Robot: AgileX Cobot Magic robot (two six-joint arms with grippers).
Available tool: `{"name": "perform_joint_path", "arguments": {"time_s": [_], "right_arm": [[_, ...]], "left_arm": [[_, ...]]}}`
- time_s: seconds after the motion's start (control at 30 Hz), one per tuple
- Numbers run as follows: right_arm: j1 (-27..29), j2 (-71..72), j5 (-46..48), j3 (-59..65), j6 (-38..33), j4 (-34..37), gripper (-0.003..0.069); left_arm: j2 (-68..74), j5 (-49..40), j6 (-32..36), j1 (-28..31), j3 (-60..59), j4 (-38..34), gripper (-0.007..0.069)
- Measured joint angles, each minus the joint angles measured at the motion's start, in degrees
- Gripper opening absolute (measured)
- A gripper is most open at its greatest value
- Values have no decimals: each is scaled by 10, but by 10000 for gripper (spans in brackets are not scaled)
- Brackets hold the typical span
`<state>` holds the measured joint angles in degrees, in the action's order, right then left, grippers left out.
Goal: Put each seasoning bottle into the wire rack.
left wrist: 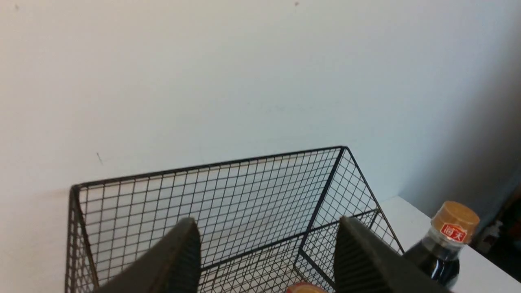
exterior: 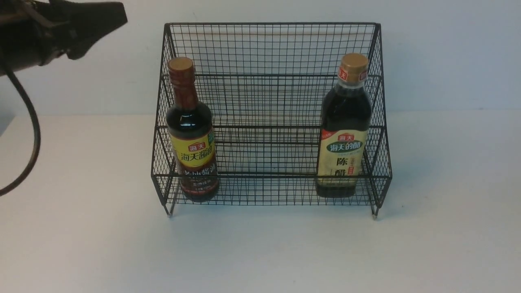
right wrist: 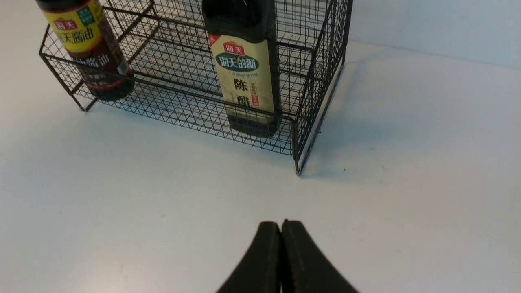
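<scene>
Seasoning bottles (exterior: 192, 134) stand at opposite ends of the wire rack (exterior: 268, 97), retained by its front rail. Left claw (left wrist: 266, 244) spread, right claw (right wrist: 281, 228) closed; both empty.

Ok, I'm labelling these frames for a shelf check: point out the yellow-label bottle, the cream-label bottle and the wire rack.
yellow-label bottle (exterior: 192, 152): front view, on its yellow label.
cream-label bottle (exterior: 341, 156): front view, on its cream label.
wire rack (exterior: 268, 53): front view, on the mesh of its back wall.

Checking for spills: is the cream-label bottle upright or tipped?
Upright: the cream-label bottle stands on the wire rack bottom shelf, cap straight above its base.
</scene>
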<state>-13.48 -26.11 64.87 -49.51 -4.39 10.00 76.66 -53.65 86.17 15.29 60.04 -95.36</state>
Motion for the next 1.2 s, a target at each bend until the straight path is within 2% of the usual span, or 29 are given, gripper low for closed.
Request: {"name": "perform_joint_path", "arguments": {"time_s": [0.1, 0.23, 0.43, 0.57, 1.2], "right_arm": [[0, 46, -9, 7, 11, -6, -15], [0, 134, -116, 67, 7, -8, -15], [0, 242, -422, 259, -37, -9, -15], [0, 248, -529, 320, -46, -9, -15], [0, 248, -550, 334, -47, -9, -15]], "left_arm": [[-16, -2, -13, 3, 0, 9, 408], [-24, -11, -24, 3, 0, 13, 408], [-24, -21, -31, 3, 0, 16, 408], [-24, -21, -31, 3, 0, 17, 408], [-24, -21, -31, 3, 0, 17, 408]]}}
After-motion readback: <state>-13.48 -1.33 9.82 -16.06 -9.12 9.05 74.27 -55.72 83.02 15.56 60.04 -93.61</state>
